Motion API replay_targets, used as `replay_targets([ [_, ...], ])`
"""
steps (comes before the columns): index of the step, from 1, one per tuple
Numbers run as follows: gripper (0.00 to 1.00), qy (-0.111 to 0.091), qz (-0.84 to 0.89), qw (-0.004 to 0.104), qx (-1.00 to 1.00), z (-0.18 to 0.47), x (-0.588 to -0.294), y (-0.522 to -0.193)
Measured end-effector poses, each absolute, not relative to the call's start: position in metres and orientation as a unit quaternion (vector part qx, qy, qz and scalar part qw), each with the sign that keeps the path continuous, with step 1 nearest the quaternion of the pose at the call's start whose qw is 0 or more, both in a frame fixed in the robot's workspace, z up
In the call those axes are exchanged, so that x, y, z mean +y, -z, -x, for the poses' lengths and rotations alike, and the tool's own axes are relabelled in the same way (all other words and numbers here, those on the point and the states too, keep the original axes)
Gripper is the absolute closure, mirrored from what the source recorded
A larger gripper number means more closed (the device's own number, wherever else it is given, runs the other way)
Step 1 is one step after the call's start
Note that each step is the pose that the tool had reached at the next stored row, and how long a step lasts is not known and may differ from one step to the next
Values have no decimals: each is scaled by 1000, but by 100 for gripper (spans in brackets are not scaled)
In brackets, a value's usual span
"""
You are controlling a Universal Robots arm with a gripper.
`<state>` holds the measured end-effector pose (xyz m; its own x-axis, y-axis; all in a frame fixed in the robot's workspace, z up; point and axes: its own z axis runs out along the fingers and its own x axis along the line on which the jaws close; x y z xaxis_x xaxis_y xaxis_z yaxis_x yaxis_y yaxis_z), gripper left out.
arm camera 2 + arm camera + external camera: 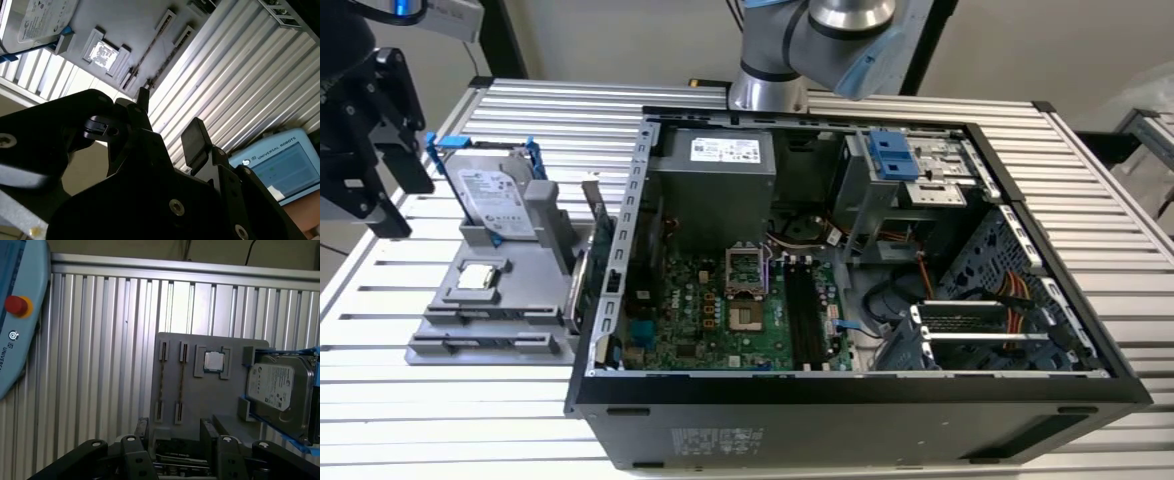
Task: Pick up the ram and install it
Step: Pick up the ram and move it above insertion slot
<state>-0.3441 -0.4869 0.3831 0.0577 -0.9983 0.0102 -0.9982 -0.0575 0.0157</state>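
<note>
ram on edge along holder tray edge, not yet gripped
gripper jaws open, empty, near tray; upright slotting likely lets the jaws straddle it.

Open air between claw and tray, hard drive alongside, computer case seemingly close

Black pincer (exterior view's left) hangs near the hard drive.

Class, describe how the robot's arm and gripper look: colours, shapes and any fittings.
The arm is built of rounded silver-grey metal segments, with a light blue cap on a joint. The gripper is matt black, made of flat angular linkage plates joined by silver screws, ending in blocky finger pads.
</note>
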Motion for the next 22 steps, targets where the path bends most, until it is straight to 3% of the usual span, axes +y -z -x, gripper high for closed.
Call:
replay_targets([
  [22, 0, 1, -727, 10, -687, 344, -487, -370],
])
